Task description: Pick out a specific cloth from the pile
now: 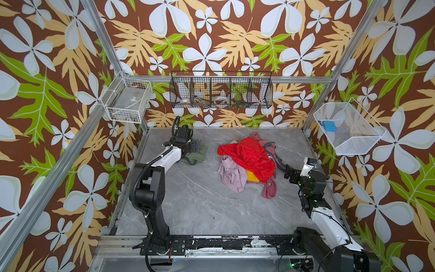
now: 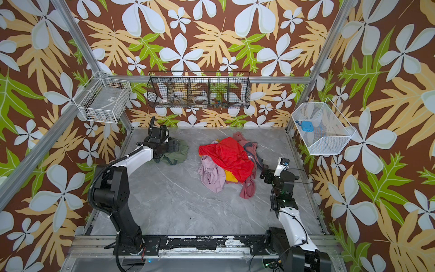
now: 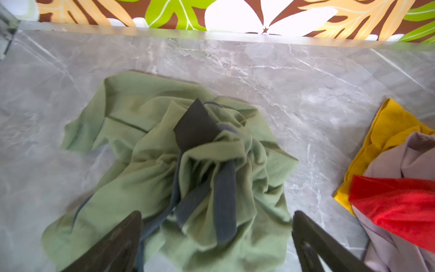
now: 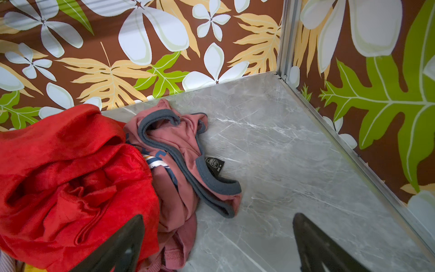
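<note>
The cloth [image 1: 197, 156] [image 2: 180, 157] is a crumpled sage-green garment with grey-blue bands. It lies by itself on the grey marble table at the back left, apart from the pile [image 1: 247, 162] [image 2: 226, 162]. My left gripper [image 1: 194, 146] [image 2: 174, 145] hovers right over it. In the left wrist view the cloth [image 3: 141, 146] lies under and between the jaws of the left gripper [image 3: 217, 213], which stand wide open without pinching it. My right gripper [image 1: 288, 173] [image 2: 264, 173] [image 4: 217, 216] is open beside the pile's right edge, next to the red cloth [image 4: 70, 164].
The pile holds red, lilac-pink, yellow and dusty-rose garments. A rose garment with grey trim [image 4: 188, 164] trails toward the right gripper. Wire baskets hang on the walls: a white one at left [image 1: 128, 99], a black one at the back [image 1: 221, 91] and a white one at right [image 1: 346, 128].
</note>
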You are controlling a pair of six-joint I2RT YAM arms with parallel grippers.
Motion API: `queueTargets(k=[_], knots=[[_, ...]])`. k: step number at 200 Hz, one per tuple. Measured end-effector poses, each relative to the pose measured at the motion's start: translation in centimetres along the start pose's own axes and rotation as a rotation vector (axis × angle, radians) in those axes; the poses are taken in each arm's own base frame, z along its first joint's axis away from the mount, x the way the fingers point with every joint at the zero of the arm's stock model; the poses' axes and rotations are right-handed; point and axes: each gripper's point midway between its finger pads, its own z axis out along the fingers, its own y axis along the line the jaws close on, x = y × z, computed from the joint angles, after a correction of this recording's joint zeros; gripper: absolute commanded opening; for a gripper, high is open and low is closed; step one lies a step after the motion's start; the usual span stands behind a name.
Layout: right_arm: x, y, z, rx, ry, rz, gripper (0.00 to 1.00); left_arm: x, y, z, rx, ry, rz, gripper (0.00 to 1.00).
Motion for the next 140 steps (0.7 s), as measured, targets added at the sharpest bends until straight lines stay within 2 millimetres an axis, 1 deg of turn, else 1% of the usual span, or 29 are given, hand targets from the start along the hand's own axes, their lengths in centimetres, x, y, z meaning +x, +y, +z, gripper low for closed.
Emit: queueTargets(k=[38,43,46,62,75,100,116,130,140], knots=[[1.5,-0.8,0.3,0.027,-0.029,-0.017,0.96,1.6,1.7,-3.8,-0.032,-0.105,-0.069,1.00],[1.7,-0.9,0.4,0.029,-0.030,-0.017,0.96,1.7,1.9,-4.3,-0.039,-0.125,-0.076,1.00],[1.8,-0.9,0.5,0.029,-0.033,-0.020,0.99,1.8,2.1,-4.5,-0.043,-0.134,-0.080,1.00],[2.5,-1.2,1.1,0.044,-0.029,-0.031,1.00,1.9,3.1,-5.8,-0.078,-0.191,-0.109,1.00],[2.5,-1.1,1.8,0.042,-0.029,-0.041,1.00,2.3,4.0,-6.5,-0.114,-0.228,-0.121,1.00],[2.4,0.3,3.5,0.014,-0.025,-0.108,1.00,4.4,5.9,-7.3,-0.186,-0.266,-0.148,1.00],[2.6,1.8,4.8,-0.010,0.001,-0.163,1.00,5.7,7.1,-7.9,-0.231,-0.296,-0.163,1.00],[2.3,3.2,5.6,-0.026,0.001,-0.214,1.00,6.3,7.9,-8.5,-0.266,-0.320,-0.173,1.00],[2.3,4.0,5.7,-0.036,-0.001,-0.245,1.00,6.3,8.4,-8.9,-0.285,-0.346,-0.182,1.00]])
